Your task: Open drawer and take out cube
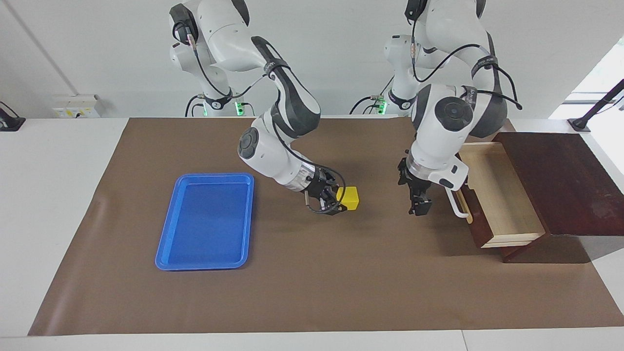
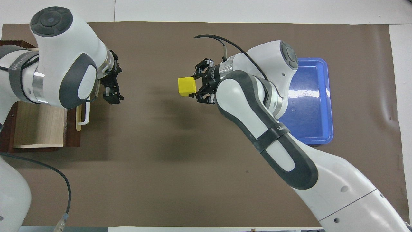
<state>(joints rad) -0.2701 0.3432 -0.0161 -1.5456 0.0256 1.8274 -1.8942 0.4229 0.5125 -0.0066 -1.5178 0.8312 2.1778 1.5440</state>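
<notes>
**The cube could slip or miss its landing**

The right hand (image 1: pixel 341 201) pinches the cube (image 1: pixel 349 198) by one side, up in the air over the bare brown mat (image 1: pixel 312 282). Most of the cube sticks out past the fingertips. That is a thin hold. If the arm swings fast or tips, the cube could twist loose, drop, and bounce away.

The left hand (image 1: pixel 420 202) hangs over the mat just in front of the drawer (image 1: pixel 497 195), holding nothing. Its fingers look spread, though from this angle it is hard to be sure. The drawer is pulled out, and what shows of its pale inside is bare.

The drawer handle (image 1: pixel 453 202) is very close to the left hand. If that arm moves toward the drawer without lifting, it could bump the handle and push the drawer crooked or shut.

The blue tray (image 1: pixel 204 222) lies on the surface toward the right arm's end, well apart from the cube. If the cube is meant to go there, the right arm has to fold back toward its own side. A low swing could knock the cube on the tray's rim. Letting go too high could make it bounce out.
</notes>
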